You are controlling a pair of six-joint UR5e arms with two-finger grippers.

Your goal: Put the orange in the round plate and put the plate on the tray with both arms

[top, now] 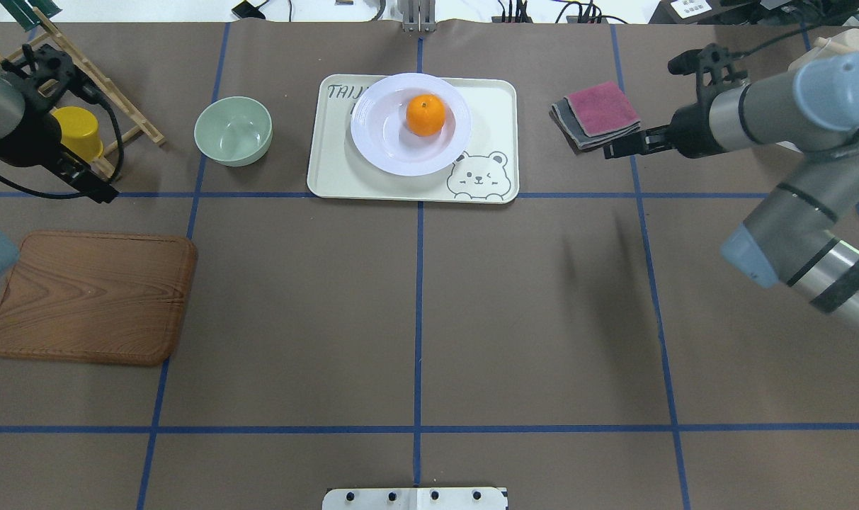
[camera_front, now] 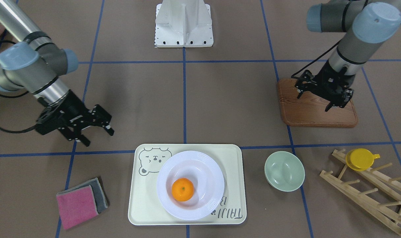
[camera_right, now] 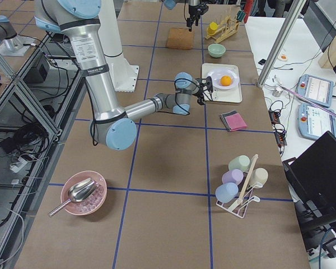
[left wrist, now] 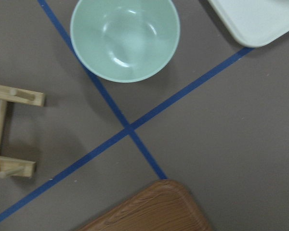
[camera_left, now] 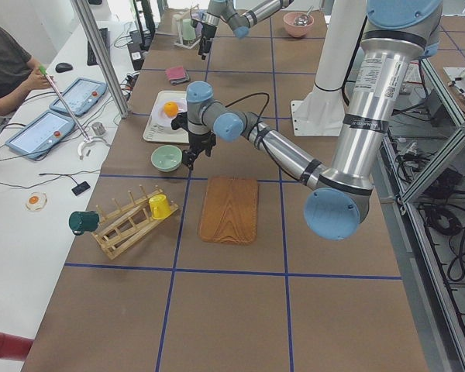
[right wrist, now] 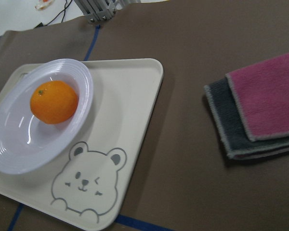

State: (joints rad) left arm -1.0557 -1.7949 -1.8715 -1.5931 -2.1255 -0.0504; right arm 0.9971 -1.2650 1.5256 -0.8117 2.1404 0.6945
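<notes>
Cream tray [camera_front: 231, 165] carries the round plate [camera_front: 205, 170], and the orange [camera_front: 182, 189] sits in the plate's well, touching neither gripper. Right gripper [camera_front: 98, 135]: jaws spread wide, empty, up off the table. The tray lies ahead of them to one side, the pink and grey cloths [camera_front: 81, 201] to the other. Left gripper [camera_front: 314, 100]: jaws also apart, nothing between them, raised near the wooden board [camera_front: 316, 115]. The green bowl [camera_front: 284, 171] lies from those jaws toward the tray.
</notes>
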